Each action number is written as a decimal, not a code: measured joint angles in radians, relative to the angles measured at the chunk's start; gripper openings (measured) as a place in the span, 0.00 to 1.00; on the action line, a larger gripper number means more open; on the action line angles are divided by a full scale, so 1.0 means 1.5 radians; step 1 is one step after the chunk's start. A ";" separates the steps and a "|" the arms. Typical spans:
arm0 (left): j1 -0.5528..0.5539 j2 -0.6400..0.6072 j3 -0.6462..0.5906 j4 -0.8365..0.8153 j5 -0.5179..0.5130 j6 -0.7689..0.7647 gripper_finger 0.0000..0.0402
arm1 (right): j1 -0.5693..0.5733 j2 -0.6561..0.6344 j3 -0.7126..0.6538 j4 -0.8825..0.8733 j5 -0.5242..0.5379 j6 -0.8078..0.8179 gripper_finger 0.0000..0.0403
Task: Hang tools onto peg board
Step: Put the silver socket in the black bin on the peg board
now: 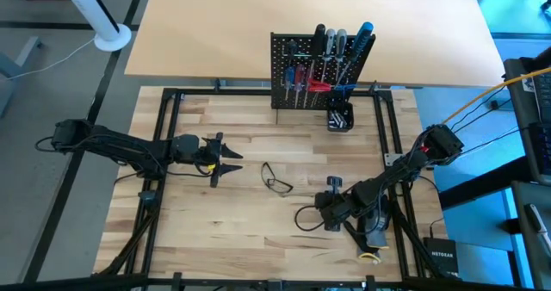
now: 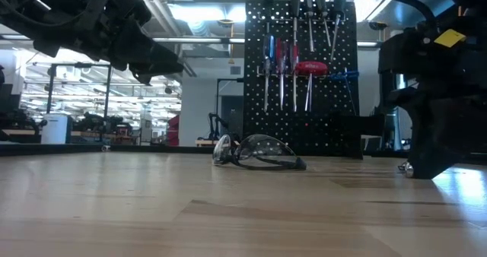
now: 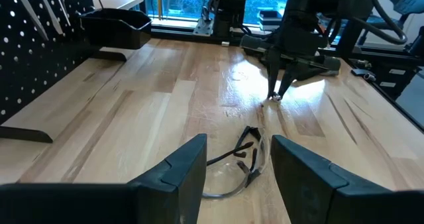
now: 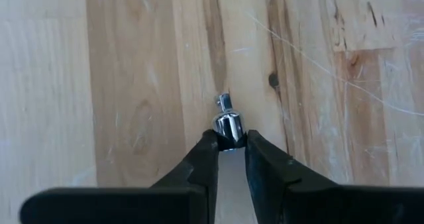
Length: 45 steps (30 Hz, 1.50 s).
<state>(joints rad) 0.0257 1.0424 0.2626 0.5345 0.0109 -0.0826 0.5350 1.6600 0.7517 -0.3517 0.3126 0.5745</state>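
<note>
On the wooden table, right gripper pinches a small metal piece; left gripper open.

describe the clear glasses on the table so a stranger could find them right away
Start at the black peg board standing at the table's far edge, then come toward the near side to the open wood between the two arms. The safety glasses lie there alone, a thin dark frame with clear lenses, nearer the left claw.

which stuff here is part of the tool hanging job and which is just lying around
Job:
- peg board
- screwdrivers hung on it
- small chrome bit between the right gripper fingers

Lying about:
- safety glasses mid-table
- black cup beside the board
</note>
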 joint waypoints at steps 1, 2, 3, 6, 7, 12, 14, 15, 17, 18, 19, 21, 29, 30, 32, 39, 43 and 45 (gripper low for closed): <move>0.000 0.000 0.000 0.000 0.000 0.000 0.40 | 0.000 0.000 0.000 0.000 0.001 0.000 0.16; 0.000 0.000 0.000 0.000 0.000 0.000 0.40 | 0.000 0.000 0.001 0.000 0.002 0.000 0.16; 0.000 0.000 0.000 0.000 0.000 0.000 0.40 | 0.000 -0.003 0.002 -0.003 0.004 0.001 0.16; 0.000 0.000 0.000 0.000 0.000 0.000 0.40 | 0.000 -0.015 0.017 -0.040 0.029 0.013 0.16; 0.000 0.000 0.000 0.000 0.000 0.000 0.40 | -0.001 -0.024 0.020 -0.068 0.047 0.014 0.16; 0.000 0.000 0.000 0.001 0.000 0.000 0.40 | -0.013 -0.084 0.068 -0.180 0.100 0.040 0.16; 0.000 0.000 0.000 0.000 0.000 0.000 0.40 | -0.031 -0.105 0.077 -0.223 0.107 0.054 0.16; -0.001 0.000 0.000 0.000 0.000 -0.005 0.40 | -0.041 -0.118 0.081 -0.235 0.120 0.059 0.16; -0.001 0.000 0.000 0.001 0.000 -0.005 0.40 | -0.066 -0.149 0.087 -0.269 0.160 0.066 0.16; -0.001 0.000 0.000 0.000 0.000 -0.006 0.40 | -0.081 -0.164 0.087 -0.282 0.184 0.068 0.16; -0.001 0.000 0.000 0.000 0.000 -0.008 0.40 | -0.095 -0.175 0.087 -0.295 0.203 0.069 0.16; -0.001 0.000 0.000 0.000 0.000 -0.010 0.40 | -0.136 -0.202 0.087 -0.320 0.234 0.068 0.17; -0.001 0.000 0.000 0.000 0.000 -0.009 0.40 | -0.338 -0.298 0.087 -0.368 0.268 0.052 0.18; -0.001 0.000 0.000 -0.001 0.000 -0.009 0.40 | -0.362 -0.301 0.087 -0.366 0.263 0.041 0.18; -0.001 0.000 0.000 0.000 0.000 -0.010 0.40 | -0.410 -0.304 0.087 -0.359 0.250 0.006 0.18; -0.001 0.000 0.000 -0.001 0.000 -0.017 0.40 | -0.513 -0.287 0.087 -0.347 0.245 -0.042 0.21; -0.001 0.000 0.000 0.000 0.000 -0.021 0.40 | -0.534 -0.287 0.087 -0.343 0.250 -0.043 0.31; 0.000 0.000 0.000 0.001 0.000 -0.015 0.40 | -0.533 -0.287 0.088 -0.344 0.256 -0.043 0.37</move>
<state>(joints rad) 0.0255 1.0424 0.2628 0.5362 0.0113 -0.1044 -0.2639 1.2289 0.8832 -0.8678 0.6965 0.5097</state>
